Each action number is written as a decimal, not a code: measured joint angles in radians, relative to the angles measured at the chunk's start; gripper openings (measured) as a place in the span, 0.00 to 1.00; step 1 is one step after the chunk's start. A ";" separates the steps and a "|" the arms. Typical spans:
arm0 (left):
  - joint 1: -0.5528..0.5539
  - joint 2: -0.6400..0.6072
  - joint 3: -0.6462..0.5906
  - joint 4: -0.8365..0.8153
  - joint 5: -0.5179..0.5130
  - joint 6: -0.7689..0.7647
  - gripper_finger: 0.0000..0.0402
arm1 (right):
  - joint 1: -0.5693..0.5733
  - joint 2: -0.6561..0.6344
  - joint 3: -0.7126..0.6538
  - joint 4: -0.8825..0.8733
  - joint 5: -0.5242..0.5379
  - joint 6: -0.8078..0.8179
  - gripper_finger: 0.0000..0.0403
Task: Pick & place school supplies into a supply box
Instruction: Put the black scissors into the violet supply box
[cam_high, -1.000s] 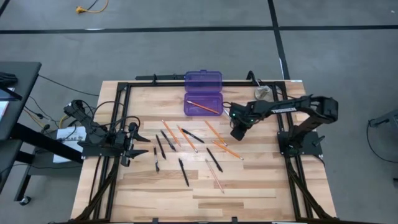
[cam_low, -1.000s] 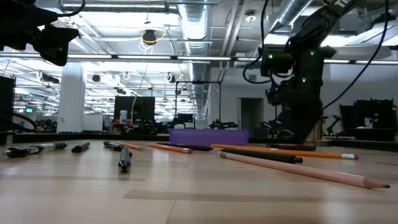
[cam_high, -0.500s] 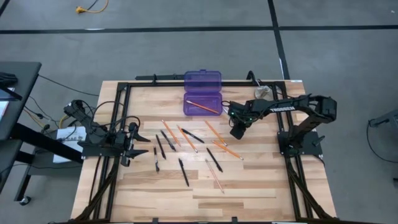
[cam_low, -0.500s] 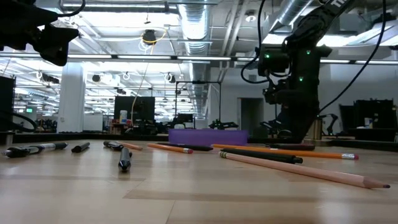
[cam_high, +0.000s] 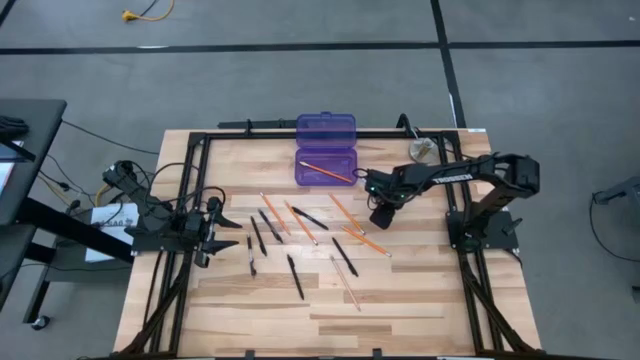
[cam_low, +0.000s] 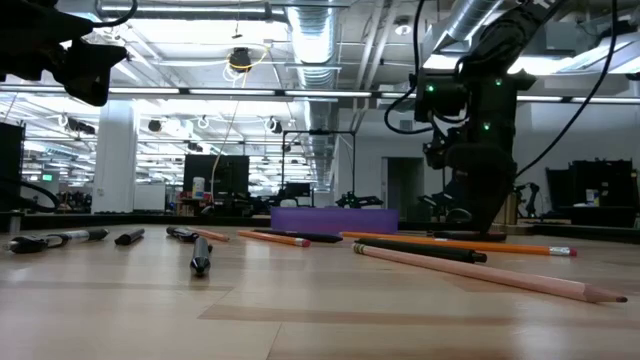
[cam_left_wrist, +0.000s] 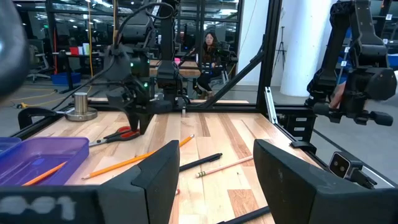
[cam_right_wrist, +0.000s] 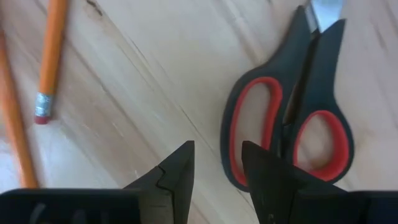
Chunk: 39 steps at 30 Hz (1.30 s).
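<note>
While the left gripper (cam_high: 222, 243) waits with its jaws spread wide at the tabletop's (cam_high: 400, 300) left edge, the right gripper (cam_right_wrist: 217, 165) hangs low over the red-handled scissors (cam_right_wrist: 298, 112), jaws parted and grasping nothing. The scissors lie flat beside orange pencils (cam_right_wrist: 50, 62). The purple supply box (cam_high: 327, 165) sits open near the far edge with one pencil inside; pens (cam_high: 295, 277) and pencils lie scattered mid-table.

Pencils and pens (cam_high: 300, 228) lie scattered beside the open purple box (cam_high: 326, 150) (one pencil inside).
</note>
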 joint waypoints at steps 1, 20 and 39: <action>0.000 0.000 0.000 0.000 0.000 0.000 0.48 | -0.001 0.011 0.000 0.002 0.000 0.000 0.32; 0.000 0.000 0.000 -0.001 0.000 -0.016 0.48 | -0.016 0.014 -0.007 -0.004 0.029 0.173 0.03; 0.000 0.000 0.001 -0.017 0.000 -0.023 0.48 | -0.013 -0.013 0.095 -0.110 0.097 0.269 0.01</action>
